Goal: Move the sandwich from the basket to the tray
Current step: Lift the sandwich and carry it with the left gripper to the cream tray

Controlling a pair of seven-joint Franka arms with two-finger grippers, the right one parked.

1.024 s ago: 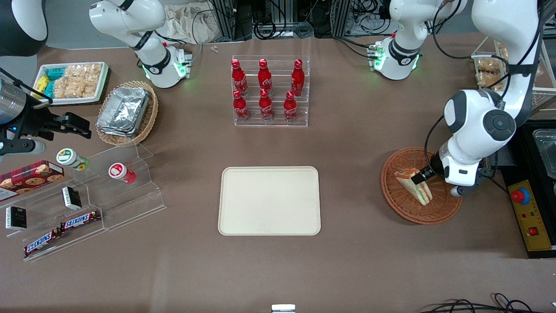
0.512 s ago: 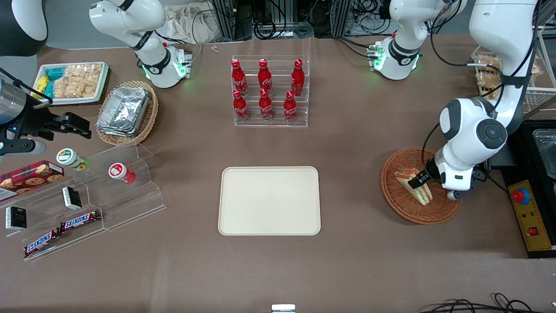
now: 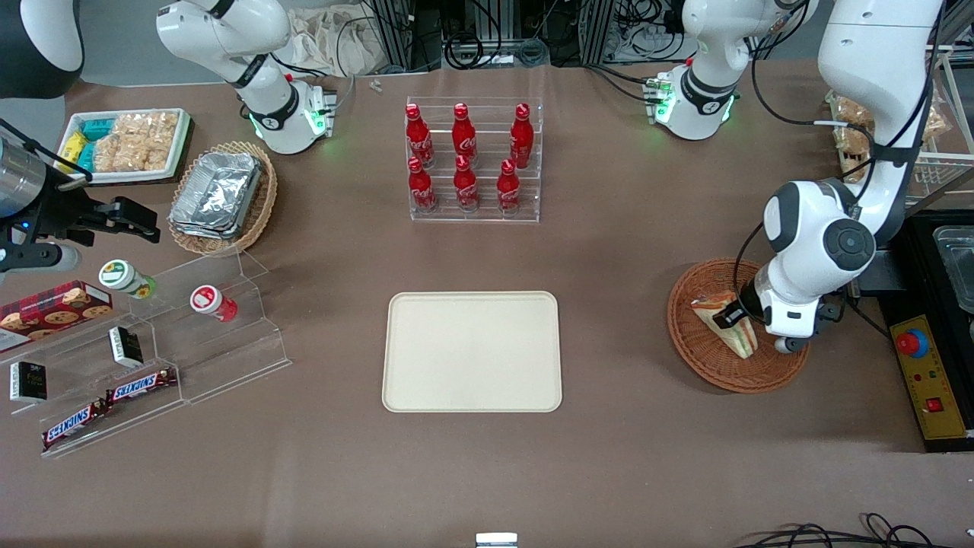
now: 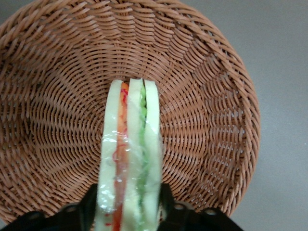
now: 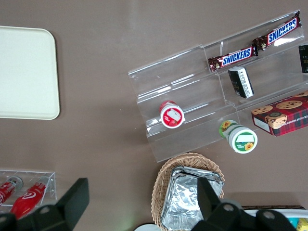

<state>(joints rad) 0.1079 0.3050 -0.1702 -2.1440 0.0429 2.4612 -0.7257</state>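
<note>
The sandwich stands on edge in the round reddish-brown basket toward the working arm's end of the table. My left gripper is down in the basket with one finger on each bread face of the wedge, shut on it. In the left wrist view the sandwich shows its red-orange and green layers, with the gripper clamping its near end over the basket's weave. The cream tray lies at the table's middle, bare; it also shows in the right wrist view.
A clear rack of red bottles stands farther from the camera than the tray. A yellow control box with a red button lies beside the basket at the table's end. A stepped acrylic shelf with snacks and a tan foil-container basket are toward the parked arm's end.
The left arm's wrist has swung lower and closer over the basket, and the fingers have settled round the sandwich. The sandwich has stayed in the basket.
</note>
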